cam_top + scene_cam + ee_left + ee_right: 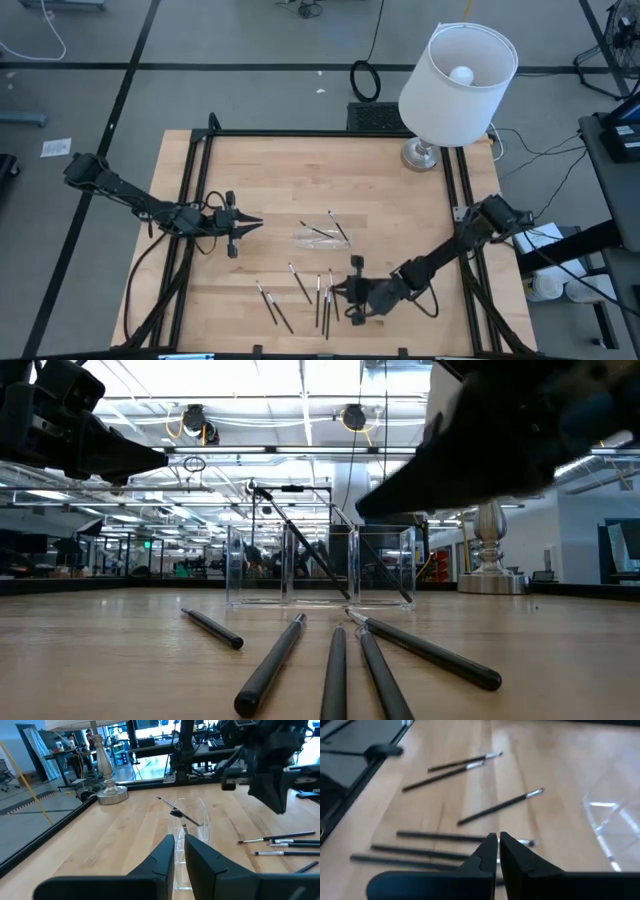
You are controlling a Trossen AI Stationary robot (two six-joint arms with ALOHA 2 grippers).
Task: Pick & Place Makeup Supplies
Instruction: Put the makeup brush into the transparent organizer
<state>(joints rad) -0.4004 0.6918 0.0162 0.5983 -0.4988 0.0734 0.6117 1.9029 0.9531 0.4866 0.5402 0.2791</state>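
table (280,170): pale smooth wood | tray (320,565): clear glossy plastic | sticks (268,665): matt dark | lamp base (111,795): shiny metal

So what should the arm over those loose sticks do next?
Probably open and lower. The right gripper looks shut and empty above the row of sticks on the table. The clear tray already holds a couple.

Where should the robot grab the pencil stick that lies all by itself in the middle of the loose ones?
Probably at the middle of its dark shaft, from straight above. That stick lies flat on the table, apart from its neighbours, so the fingers fit on each side if turned across its slant. The right gripper is closest; the left gripper waits by the clear tray.
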